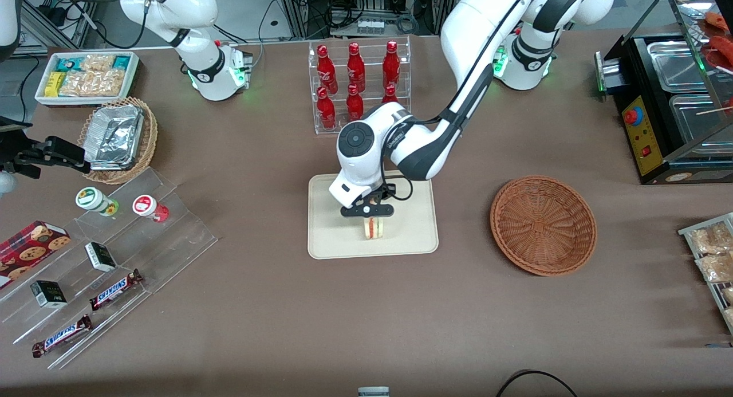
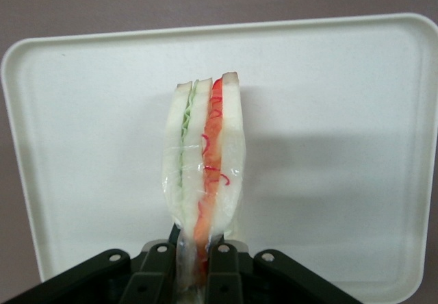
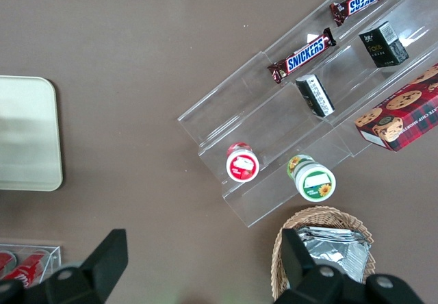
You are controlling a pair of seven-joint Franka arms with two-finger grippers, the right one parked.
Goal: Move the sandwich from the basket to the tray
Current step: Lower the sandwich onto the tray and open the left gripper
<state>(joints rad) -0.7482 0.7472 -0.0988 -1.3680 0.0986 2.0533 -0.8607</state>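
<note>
The basket [image 1: 543,225] sits bare and the sandwich [image 1: 373,227] is already over the tray [image 1: 412,236], near its edge closest to the front camera, so only lowering and letting go appear left. The gripper [image 1: 369,211] is clenched on the sandwich's top, holding it upright on edge: long axis roughly vertical, striped cut face toward the front camera.

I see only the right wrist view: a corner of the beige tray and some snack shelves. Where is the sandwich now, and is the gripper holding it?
Observer: The gripper is above the tray, shut on the sandwich, which stands on edge.
Operator: Is the sandwich wrapped?
Observer: Yes, the left wrist view shows clear film around the bread and its red and green filling.
Operator: Is anything left in the basket?
Observer: No, the basket is empty; it sits beside the tray, toward the working arm's end of the table.
</note>
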